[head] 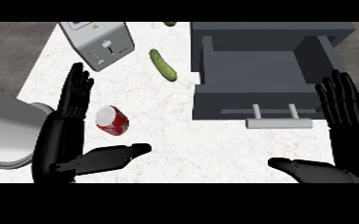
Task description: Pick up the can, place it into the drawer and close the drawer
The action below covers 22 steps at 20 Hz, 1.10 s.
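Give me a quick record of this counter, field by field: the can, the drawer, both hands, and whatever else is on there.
can: red, upright on the counter, not held
drawer: grey, open, handle toward the robot
left hand: open, fingers and thumb either side of the can
right hand: open, at the view's right edge beside the drawer
other items: toaster, cucumber

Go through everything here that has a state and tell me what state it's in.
Grey box drawer: pulled open, nothing inside.
Red metal can: on the white counter, not held.
Black left hand: open, beside the can.
Black right hand: open, holding nothing.
Long green cucumber: lying flat on the counter.
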Available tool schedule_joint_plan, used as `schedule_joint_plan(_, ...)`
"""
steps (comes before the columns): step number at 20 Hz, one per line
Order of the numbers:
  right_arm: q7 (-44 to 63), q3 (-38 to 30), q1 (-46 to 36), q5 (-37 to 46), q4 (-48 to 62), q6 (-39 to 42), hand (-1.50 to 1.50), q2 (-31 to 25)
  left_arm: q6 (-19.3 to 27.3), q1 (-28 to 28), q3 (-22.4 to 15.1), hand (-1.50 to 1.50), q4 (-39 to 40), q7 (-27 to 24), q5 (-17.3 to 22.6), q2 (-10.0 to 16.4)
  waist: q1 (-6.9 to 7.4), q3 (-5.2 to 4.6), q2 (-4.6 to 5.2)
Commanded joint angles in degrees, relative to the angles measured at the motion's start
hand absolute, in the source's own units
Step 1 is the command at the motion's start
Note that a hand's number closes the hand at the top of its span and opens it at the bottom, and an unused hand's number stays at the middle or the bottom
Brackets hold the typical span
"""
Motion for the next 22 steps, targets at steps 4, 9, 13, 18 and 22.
schedule_joint_plan(4, -0.1, -3.74, 2.51, -3.03, -0.3, 2.93, -1.5, -1.5, 8.05, 2.11, -8.6, -1.5, -3.93, 7.4, -5.05, -0.25, 0.1, -0.02, -0.06)
schedule_joint_plan(9, 0.08, -2.65, 4.43, -2.39, -2.53, 3.75, -1.5, -0.05, 3.54, 2.88, -0.08, -1.5, -2.88, 3.2, 1.21, 0.33, 0.13, -0.04, -0.02)
schedule_joint_plan(13, -4.25, -4.35, 1.96, -2.93, 3.49, 3.51, -1.5, 0.68, 4.63, 5.06, 2.0, -1.5, 3.1, -3.09, 4.06, 0.6, 0.28, -0.07, 0.07)
schedule_joint_plan(18, -8.46, -4.47, 10.3, -2.76, 0.89, 7.68, -1.5, 1.59, 4.22, 0.81, 2.22, -1.5, 0.89, 2.97, 1.67, 0.38, 0.01, -0.03, -0.02)
schedule_joint_plan(22, -6.09, -7.43, 8.84, -3.92, -0.7, 7.84, -1.5, 0.07, 4.11, 3.42, 2.46, -1.5, 6.38, -4.3, 3.73, -0.18, 0.03, -0.04, -0.01)
